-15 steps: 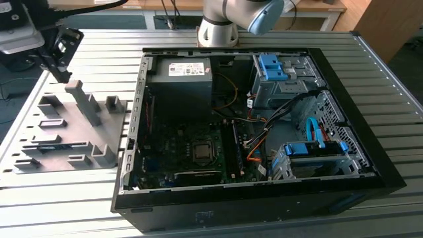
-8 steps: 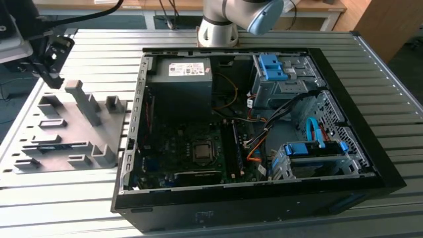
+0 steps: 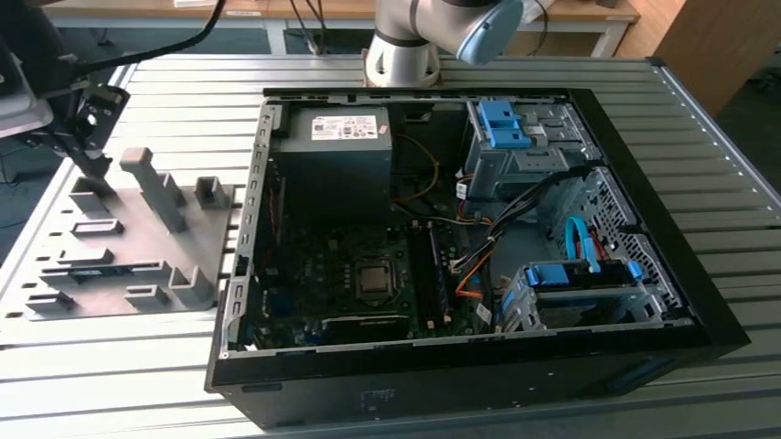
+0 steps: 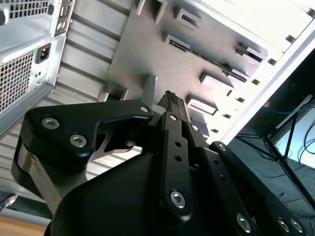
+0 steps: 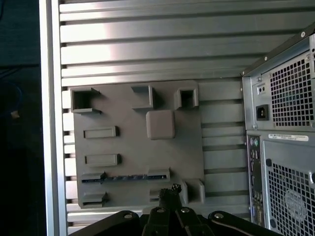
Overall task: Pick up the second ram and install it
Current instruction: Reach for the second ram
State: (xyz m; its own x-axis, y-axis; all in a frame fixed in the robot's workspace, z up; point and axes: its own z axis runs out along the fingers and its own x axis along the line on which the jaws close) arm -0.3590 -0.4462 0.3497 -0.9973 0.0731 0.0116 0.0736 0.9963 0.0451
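The task is at its start: the second ram [image 5: 124, 178] has not yet been picked up. It stands on edge in a long slot of the grey fixture tray [image 5: 187, 142], held between two low blocks, its dark blue board showing along the slot. In the exterior view the tray sits on the slatted counter [image 3: 183, 73] at the exterior view's left, just beside the open computer case [image 3: 488, 384], and the strip is a thin dark line in the tray's near part [image 3: 104, 267]. In the second wrist view it runs as a dark line across the tray [image 4: 216, 62].

Inside the case, the memory slots sit beside the processor socket, toward the exterior view's right. They look dark, and I cannot tell what is seated in them. Judging from this, both the pick and the install remain to be done.

The hand [image 5: 172, 189] hangs above the tray, and nothing is between its fingers. Its fingers look drawn together to a single point in both wrist views [image 4: 170, 97]. In the first wrist view the tip lies near one end of the strip's slot, over the tray's edge blocks, and is apart from the strip. In the exterior view the hand [image 3: 98, 174] stands over the far part of the tray, clear of the case.
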